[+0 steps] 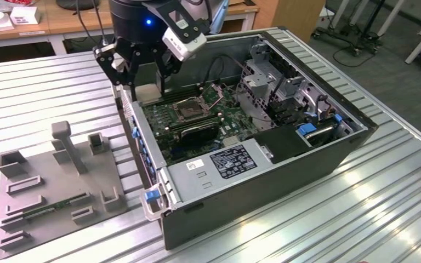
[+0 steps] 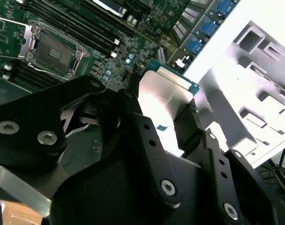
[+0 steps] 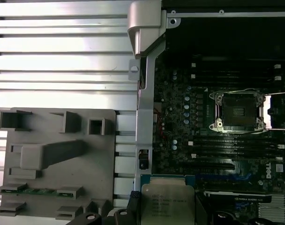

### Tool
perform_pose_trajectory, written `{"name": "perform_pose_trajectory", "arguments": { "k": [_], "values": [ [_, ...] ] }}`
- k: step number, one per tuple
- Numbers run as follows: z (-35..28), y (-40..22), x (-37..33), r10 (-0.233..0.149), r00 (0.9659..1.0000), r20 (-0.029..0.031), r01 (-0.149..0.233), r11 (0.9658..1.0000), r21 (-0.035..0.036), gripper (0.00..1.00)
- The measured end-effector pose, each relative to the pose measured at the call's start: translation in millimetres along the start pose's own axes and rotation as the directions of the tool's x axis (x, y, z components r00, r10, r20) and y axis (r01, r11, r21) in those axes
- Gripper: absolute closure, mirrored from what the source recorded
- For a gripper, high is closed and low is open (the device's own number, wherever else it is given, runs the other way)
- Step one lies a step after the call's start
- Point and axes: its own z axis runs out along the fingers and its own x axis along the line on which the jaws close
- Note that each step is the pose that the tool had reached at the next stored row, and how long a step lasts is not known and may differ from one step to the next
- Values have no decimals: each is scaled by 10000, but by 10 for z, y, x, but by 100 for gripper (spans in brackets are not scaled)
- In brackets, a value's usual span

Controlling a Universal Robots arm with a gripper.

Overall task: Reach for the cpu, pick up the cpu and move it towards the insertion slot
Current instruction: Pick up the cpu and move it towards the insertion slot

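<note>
My gripper (image 1: 146, 82) pinches the cpu (image 1: 146, 87), upper left of the exterior view, above the case edge; the insertion slot (image 1: 193, 109) sits near centre.

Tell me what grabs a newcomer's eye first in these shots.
The gripper, hanging over the open computer case's rim at the exterior view's left, with the silvery cpu clamped between its fingers. Next, the empty insertion slot on the green motherboard inside the case. The grey parts tray on the slatted table, holding a green memory stick, sits beside the case.
</note>
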Motion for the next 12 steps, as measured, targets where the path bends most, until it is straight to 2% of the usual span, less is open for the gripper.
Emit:
{"name": "perform_pose_trajectory", "arguments": {
  "k": [12],
  "values": [
    [1,0,-36,0,10000,0,0,10000,0,46]
  ]
}}
